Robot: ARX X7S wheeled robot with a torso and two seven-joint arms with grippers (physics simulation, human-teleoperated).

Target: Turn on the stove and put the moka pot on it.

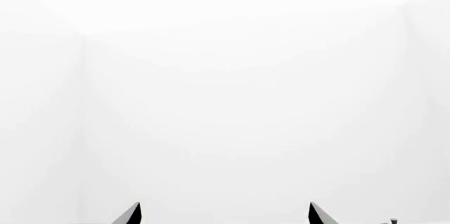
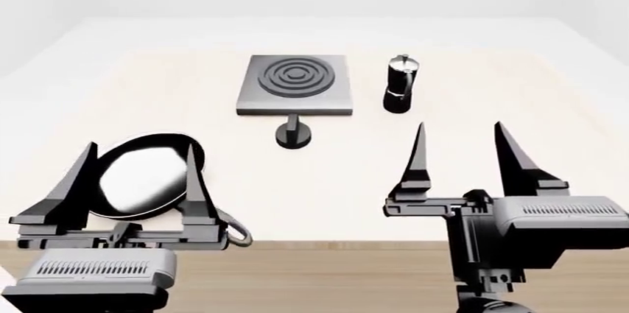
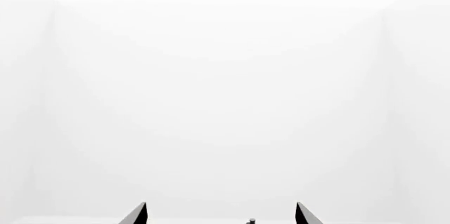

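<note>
The stove (image 2: 294,85) is a flat grey square plate with raised ring burner at the table's far middle. Its round black knob (image 2: 293,133) stands just in front of it. The moka pot (image 2: 400,83), black with a silver lid, stands upright right of the stove. Its lid knob shows at the edge of the right wrist view (image 3: 251,221) and of the left wrist view (image 1: 393,221). My left gripper (image 2: 138,155) is open and empty over the frying pan. My right gripper (image 2: 460,136) is open and empty, in front of the moka pot and apart from it.
A black frying pan (image 2: 147,175) with a shiny inside lies on the table at the near left, handle toward the front edge. The light wooden table (image 2: 511,92) spans the view. Both wrist views show mostly white walls.
</note>
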